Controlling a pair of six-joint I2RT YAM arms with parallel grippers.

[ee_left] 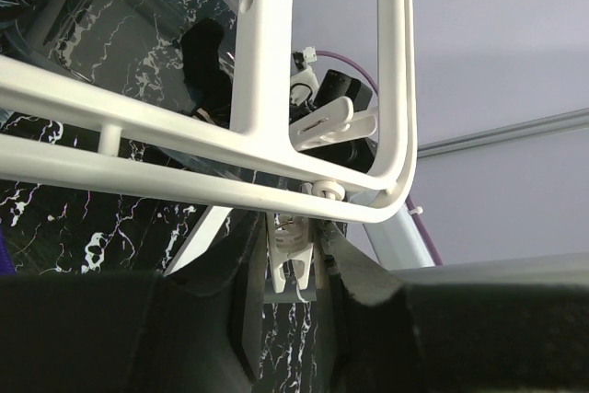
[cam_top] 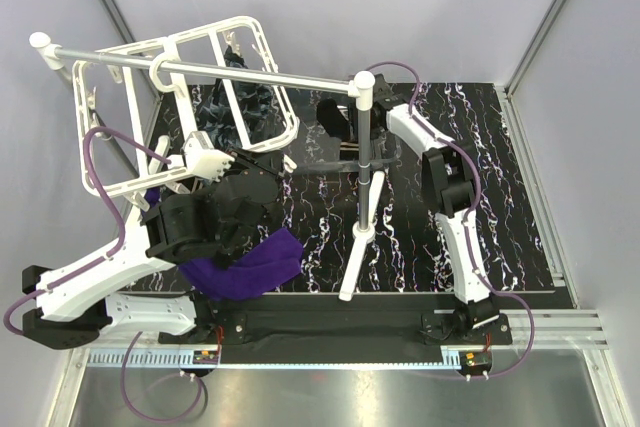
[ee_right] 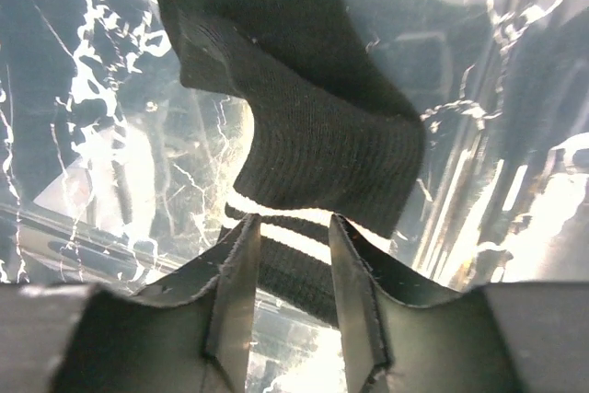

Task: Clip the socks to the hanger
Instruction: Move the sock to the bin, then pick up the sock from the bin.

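Note:
The white grid hanger (cam_top: 100,67) hangs tilted from the silver rod at the upper left. A dark crinkled plastic bag lies on the table beyond it. My left gripper (cam_top: 232,159) is at the frame's near edge. In the left wrist view it (ee_left: 296,227) is shut on a small white clip (ee_left: 294,248) dangling under the frame corner (ee_left: 267,62). The purple sock (cam_top: 255,262) lies on the mat below the left arm. My right gripper (cam_top: 338,129) is by the stand. In its wrist view it (ee_right: 290,227) is open, its fingertips straddling the striped cuff of the black sock (ee_right: 313,135).
The silver rod stand (cam_top: 365,177) with white caps rises from mid-table, its legs spread toward the front. The black marbled mat (cam_top: 480,197) covers the table. A second white clip (ee_left: 331,121) hangs further along the frame. Grey walls close in on both sides.

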